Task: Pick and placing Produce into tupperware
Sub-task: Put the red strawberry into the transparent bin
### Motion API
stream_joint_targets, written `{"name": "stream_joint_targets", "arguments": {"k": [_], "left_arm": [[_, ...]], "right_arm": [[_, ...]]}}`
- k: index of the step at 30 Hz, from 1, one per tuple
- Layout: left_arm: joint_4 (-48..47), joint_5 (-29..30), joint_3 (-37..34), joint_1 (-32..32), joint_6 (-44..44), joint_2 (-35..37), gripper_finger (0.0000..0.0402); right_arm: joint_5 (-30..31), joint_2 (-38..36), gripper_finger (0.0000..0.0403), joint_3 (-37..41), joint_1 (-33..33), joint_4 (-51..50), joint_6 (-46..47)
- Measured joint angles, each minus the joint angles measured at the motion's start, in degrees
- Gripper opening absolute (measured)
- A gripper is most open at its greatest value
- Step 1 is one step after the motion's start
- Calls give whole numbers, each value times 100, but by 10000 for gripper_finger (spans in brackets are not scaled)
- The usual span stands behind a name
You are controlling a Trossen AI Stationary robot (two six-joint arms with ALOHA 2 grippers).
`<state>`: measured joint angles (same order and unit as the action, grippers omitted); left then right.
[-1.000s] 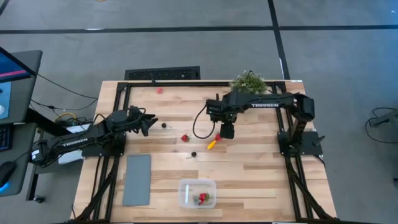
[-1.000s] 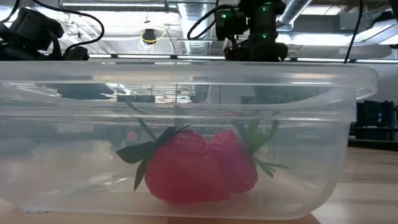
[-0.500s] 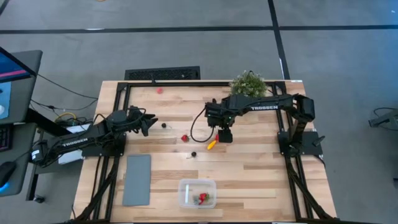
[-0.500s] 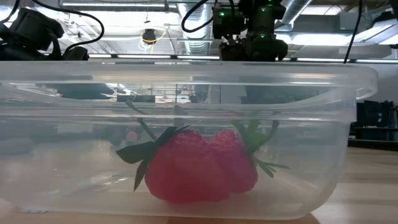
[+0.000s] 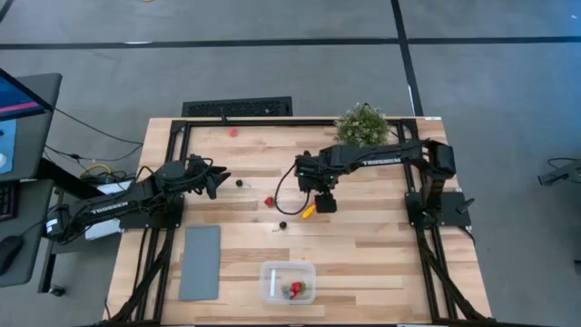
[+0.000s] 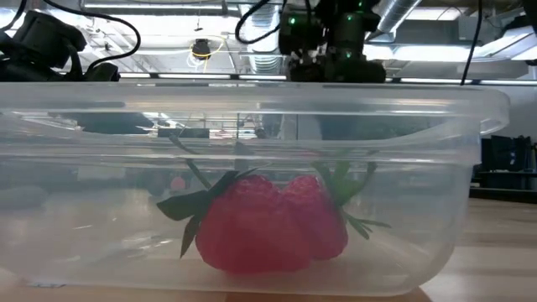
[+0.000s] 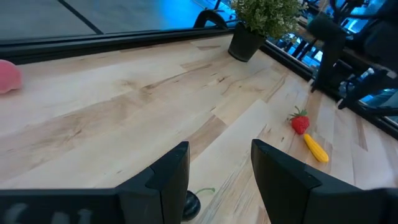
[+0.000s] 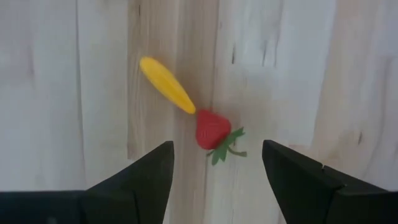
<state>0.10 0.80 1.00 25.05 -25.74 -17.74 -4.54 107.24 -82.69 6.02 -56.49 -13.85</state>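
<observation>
My right gripper (image 5: 324, 203) is open and points down over the middle of the table. In the right wrist view its fingers (image 8: 214, 177) stand either side of a red strawberry (image 8: 213, 130), apart from it, with the yellow piece (image 8: 166, 93) just beyond. The yellow piece (image 5: 309, 212) lies flat on the wood. Another strawberry (image 5: 270, 202) and two black berries (image 5: 240, 183) (image 5: 282, 224) lie to its left. The clear tupperware (image 5: 289, 281) stands near the near edge with red strawberries (image 6: 260, 222) on its bottom. My left gripper (image 5: 218, 182) waits open at the left, a black berry (image 7: 189, 205) ahead of its fingers.
A potted green plant (image 5: 361, 123) stands by the far edge behind the right arm. A pink spot (image 5: 233, 131) lies at the far left. A flat grey slab (image 5: 201, 262) lies left of the tupperware. Bare wood stretches between the produce and the tupperware.
My right gripper has moved toward the table's near edge and a little to the left, coming over the strawberry beside the yellow piece, which it now hides in the high view. The produce and the left arm have stayed where they were.
</observation>
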Motion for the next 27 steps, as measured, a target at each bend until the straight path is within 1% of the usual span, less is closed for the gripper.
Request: {"name": "stream_joint_targets", "arguments": {"k": [5, 17, 24, 27], "left_arm": [[-2, -7, 1, -1, 0, 0, 163], [-2, -7, -1, -1, 2, 0, 163], [-2, -4, 1, -1, 2, 0, 163], [-2, -4, -1, -1, 2, 0, 163]], "right_arm": [[2, 394, 270, 58, 0, -22, -24], [28, 957, 270, 56, 0, 98, -160], [106, 1030, 269, 56, 0, 388, -73], [202, 1030, 260, 54, 0, 422, -72]]}}
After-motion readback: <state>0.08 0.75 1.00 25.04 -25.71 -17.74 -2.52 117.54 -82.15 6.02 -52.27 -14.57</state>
